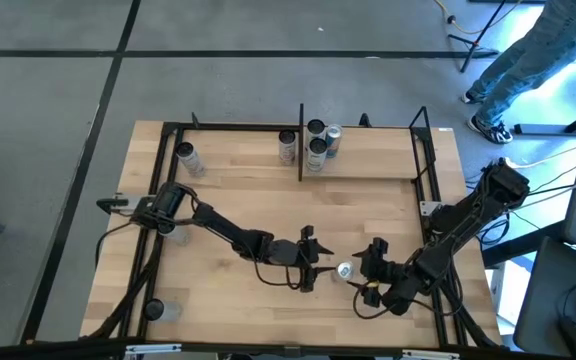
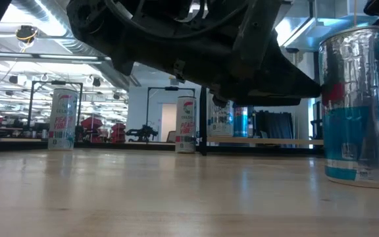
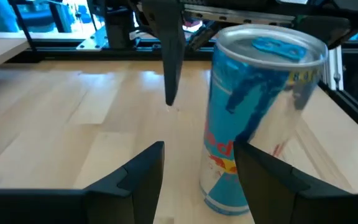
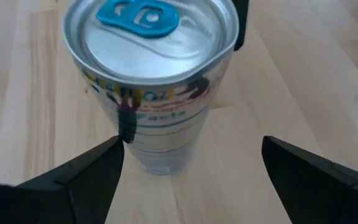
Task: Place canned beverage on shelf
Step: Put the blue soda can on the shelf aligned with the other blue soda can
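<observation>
A silver and blue beverage can [image 1: 345, 270] stands upright on its base on the wooden tabletop, near the front middle; it also shows in the low view [image 2: 357, 105]. My left gripper [image 1: 313, 260] is open just to its left, and the can [image 3: 260, 112] stands just beyond its fingertips [image 3: 199, 168]. My right gripper [image 1: 371, 275] is open at the can's right, with a finger on either side of the can [image 4: 157, 81]. The shelf [image 1: 368, 165], a wooden bay framed by black uprights, is at the table's far side and holds several cans [image 1: 318, 140]. My right gripper comes at the can slanting down from the table's right. One fingertip [image 4: 114, 152] stands right at the can's lower side wall [image 4: 135, 140]; I cannot tell whether it touches. The other finger [image 4: 278, 155] is clear of the can, which stands upright on the table.
Two more cans [image 1: 186, 158] [image 1: 286, 147] stand in the bay left of the black divider [image 1: 300, 140]; they show in the low view [image 2: 63, 118] [image 2: 185, 125]. A black frame rims the table. A person's legs [image 1: 528, 50] are beyond the far right corner.
</observation>
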Controlling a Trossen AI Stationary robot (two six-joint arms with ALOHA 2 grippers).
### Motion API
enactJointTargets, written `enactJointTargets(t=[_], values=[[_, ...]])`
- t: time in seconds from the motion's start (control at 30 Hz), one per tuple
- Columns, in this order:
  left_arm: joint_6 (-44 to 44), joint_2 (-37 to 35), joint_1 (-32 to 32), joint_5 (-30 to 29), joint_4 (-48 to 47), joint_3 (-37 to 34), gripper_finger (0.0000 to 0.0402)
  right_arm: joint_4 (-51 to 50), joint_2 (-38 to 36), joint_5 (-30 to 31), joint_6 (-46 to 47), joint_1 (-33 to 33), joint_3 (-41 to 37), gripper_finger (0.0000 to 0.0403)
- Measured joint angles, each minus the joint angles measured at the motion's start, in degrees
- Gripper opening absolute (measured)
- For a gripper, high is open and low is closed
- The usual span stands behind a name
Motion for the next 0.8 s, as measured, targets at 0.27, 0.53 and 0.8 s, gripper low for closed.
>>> enactJointTargets(t=[0.27, 0.53, 0.8], values=[[0.2, 0.0, -0.7, 0.0, 0.1, 0.0, 0.0194, -5.0, 0.0, -0.8, 4.0, 0.0, -0.1, 0.0365], [0.1, 0.0, -0.7, 0.8, 0.3, 0.0, 0.0194, -10.1, 0.0, 1.9, 8.6, -0.9, 0.4, 0.0365], [0.0, 0.0, -0.7, 6.4, 0.8, 0.0, 0.0194, -20.8, 0.0, 1.8, 14.4, -3.4, 2.7, 0.0365]])
